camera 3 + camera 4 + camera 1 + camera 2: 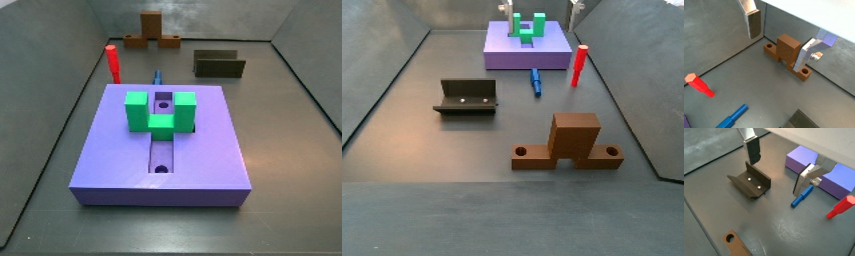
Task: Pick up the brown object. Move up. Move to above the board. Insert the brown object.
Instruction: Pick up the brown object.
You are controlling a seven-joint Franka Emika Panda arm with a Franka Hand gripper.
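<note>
Purple board [201, 150], green block [160, 111], red peg [112, 63], silver gripper [783, 37] above.

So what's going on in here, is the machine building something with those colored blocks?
A single robot arm is meant to pick up the brown object and insert it into the board. It hasn't grabbed anything yet. In both wrist views the end effector hangs open and empty above the floor. The brown object sits untouched on the floor, apart from the board. A green U-shaped block is on the board, with a red peg standing beside it.
</note>
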